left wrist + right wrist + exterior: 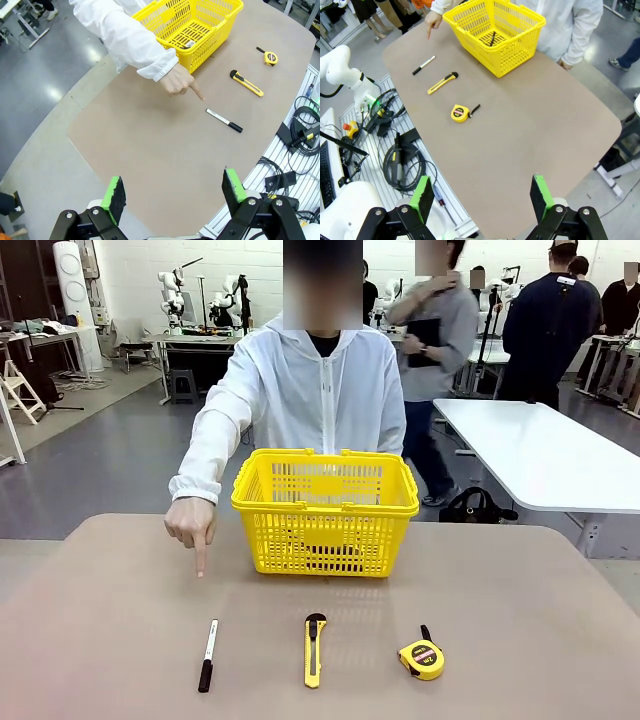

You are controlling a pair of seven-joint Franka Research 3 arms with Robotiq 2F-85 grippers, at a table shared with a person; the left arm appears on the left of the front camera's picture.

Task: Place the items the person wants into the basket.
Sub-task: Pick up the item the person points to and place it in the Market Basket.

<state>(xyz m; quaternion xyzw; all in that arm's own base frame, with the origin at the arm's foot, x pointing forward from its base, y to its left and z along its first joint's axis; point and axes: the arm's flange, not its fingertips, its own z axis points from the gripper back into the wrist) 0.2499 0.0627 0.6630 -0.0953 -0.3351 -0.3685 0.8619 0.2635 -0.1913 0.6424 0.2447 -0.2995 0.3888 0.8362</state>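
Front view | basket (325,509) contents unclear | left gripper (173,187), right gripper (481,190) both wide, empty

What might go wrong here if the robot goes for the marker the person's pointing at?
The person's hand points down close to the marker, so the left gripper might bump the finger on its way in. The marker is slim and lies flat, so the jaws could slip off it. The knife lies beside it and might get grabbed instead.
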